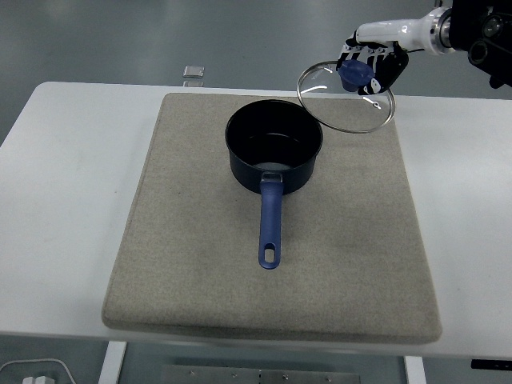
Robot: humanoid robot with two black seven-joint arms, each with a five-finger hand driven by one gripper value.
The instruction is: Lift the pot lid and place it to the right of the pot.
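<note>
A dark blue pot (274, 152) stands uncovered on the grey mat (192, 264), its blue handle pointing toward the near edge. The glass lid (346, 97) with a metal rim and a blue knob hangs tilted in the air, up and to the right of the pot. My right hand (370, 66) comes in from the top right and is shut on the lid's knob. The left arm does not show.
The mat covers most of the white table (56, 200). A small clear object (193, 74) lies at the table's far edge, left of the pot. Bare mat lies to the right of the pot.
</note>
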